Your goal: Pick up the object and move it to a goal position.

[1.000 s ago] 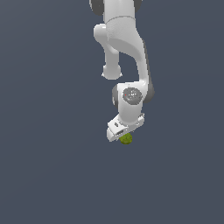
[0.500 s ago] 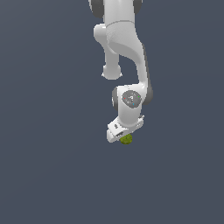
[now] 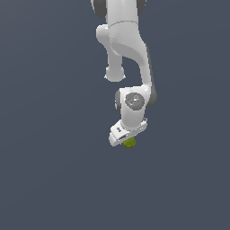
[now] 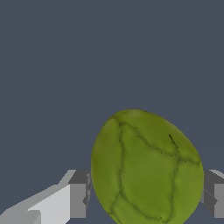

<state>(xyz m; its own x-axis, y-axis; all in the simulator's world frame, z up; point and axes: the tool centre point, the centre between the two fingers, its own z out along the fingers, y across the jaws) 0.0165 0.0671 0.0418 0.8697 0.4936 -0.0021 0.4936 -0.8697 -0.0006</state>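
Object (image 4: 146, 168) sits between the two fingers (image 4: 78, 194), pads pressed on both flanks, so the claw (image 3: 127, 140) is clamped on it, pinched across its middle, probably to keep it from slipping during carry. In the exterior view the object pokes out at about 5 o'clock under the white claw, below the arm (image 3: 126, 49). Looks olive-green, egg-shaped, lumpy, dark crack lines over mottled yellow-green skin. Can't tell whether it's clear of the grey surface (image 3: 45, 179); no goal marker visible.
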